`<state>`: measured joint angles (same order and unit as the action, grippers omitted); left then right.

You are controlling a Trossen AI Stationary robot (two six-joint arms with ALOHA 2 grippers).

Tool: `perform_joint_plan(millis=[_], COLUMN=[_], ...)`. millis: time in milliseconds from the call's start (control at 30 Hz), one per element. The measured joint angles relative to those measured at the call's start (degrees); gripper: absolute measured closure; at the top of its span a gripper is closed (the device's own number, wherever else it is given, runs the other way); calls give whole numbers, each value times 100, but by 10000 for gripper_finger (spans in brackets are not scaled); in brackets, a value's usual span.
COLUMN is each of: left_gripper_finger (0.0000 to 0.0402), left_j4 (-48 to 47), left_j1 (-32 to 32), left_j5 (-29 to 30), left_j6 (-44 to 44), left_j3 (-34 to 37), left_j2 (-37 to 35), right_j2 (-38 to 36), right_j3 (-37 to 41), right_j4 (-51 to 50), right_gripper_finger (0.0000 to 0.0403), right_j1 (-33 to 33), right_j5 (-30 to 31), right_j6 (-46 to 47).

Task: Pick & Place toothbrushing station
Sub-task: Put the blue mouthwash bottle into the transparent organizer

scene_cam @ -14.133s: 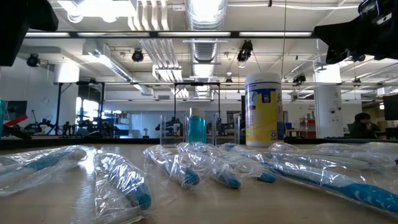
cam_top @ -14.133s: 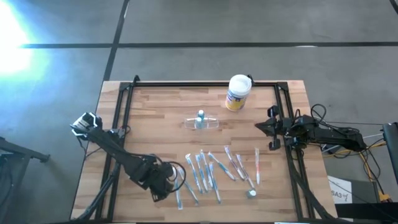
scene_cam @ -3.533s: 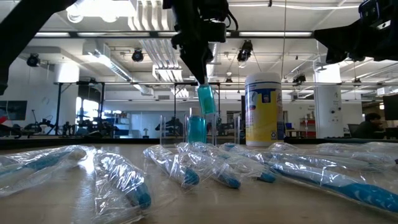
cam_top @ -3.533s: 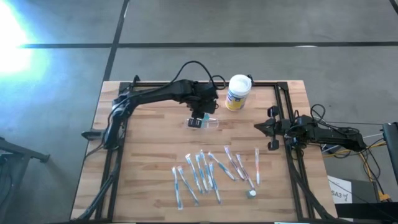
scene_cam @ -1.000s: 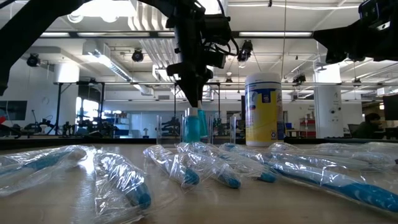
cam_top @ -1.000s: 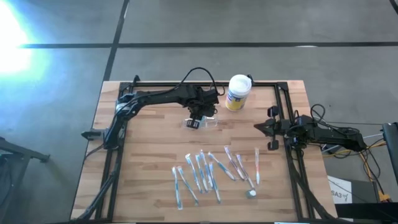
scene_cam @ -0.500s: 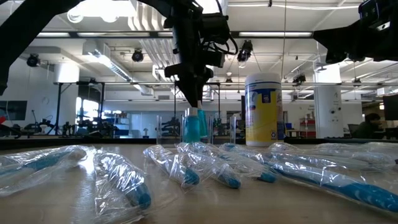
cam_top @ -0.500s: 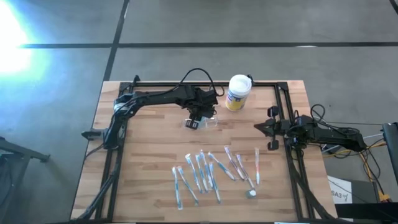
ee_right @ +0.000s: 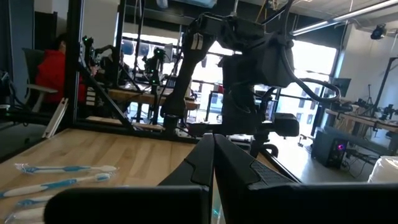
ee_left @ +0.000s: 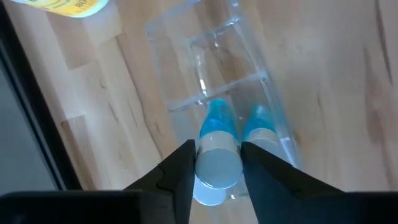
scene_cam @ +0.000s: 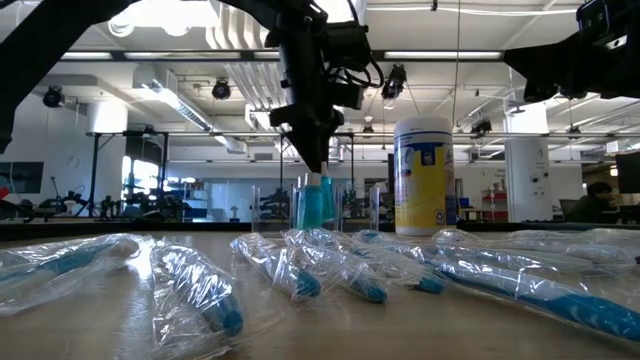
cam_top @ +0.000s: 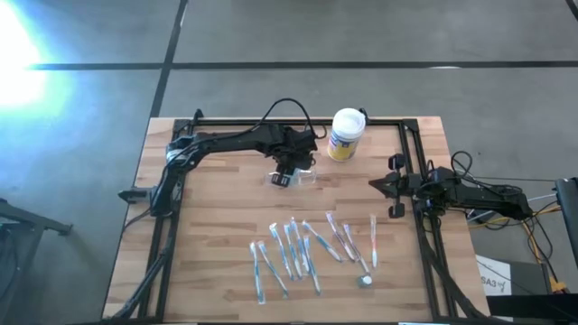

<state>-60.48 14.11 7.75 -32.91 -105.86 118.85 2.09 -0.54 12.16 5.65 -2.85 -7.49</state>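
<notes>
Left gripper (ee_left: 217,163) straddled a blue-white tube (ee_left: 217,163) inside the clear toothbrushing station (ee_left: 214,62), grip unclear; right gripper (ee_right: 212,163) closed.

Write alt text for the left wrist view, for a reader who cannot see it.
The left gripper has its two dark fingers either side of a blue-and-white tube standing in the clear toothbrushing station, beside a second similar tube. The station sits on a wooden table.

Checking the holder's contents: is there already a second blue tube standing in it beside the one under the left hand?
Yes, a second blue tube stands in the clear holder.
</notes>
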Motion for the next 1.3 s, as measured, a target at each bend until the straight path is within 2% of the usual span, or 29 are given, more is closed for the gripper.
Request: perform_joint_plan(millis=[200,333,733,1100,1233,1300], left_gripper_finger=[213,197,195,195,199,216], left_j4=[5,-14,-398,-387,-293,-139], left_j1=[4,2,-17,-38,-92,-146], left_j5=[10,-20,-74,-38,-433,-475], left_j6=[59,59,205,165,130,143], left_j3=[-2,-5,-375,-387,-391,-352], left_j2=[-5,-12,-177,-325,-382,-382], right_j2=[0,0,-5,-4,-4,-4], right_j3=[0,0,0,0,0,0], right_j4=[-1,-2,-2,-1,0,2], right_gripper_finger=[394,394,394,394,394,394], right_j1=[0,0,-1,-2,-1,-2], right_j5=[-1,-2,-2,-2,-2,-2], right_j6=[-2,-2,-3,-2,-3,-4])
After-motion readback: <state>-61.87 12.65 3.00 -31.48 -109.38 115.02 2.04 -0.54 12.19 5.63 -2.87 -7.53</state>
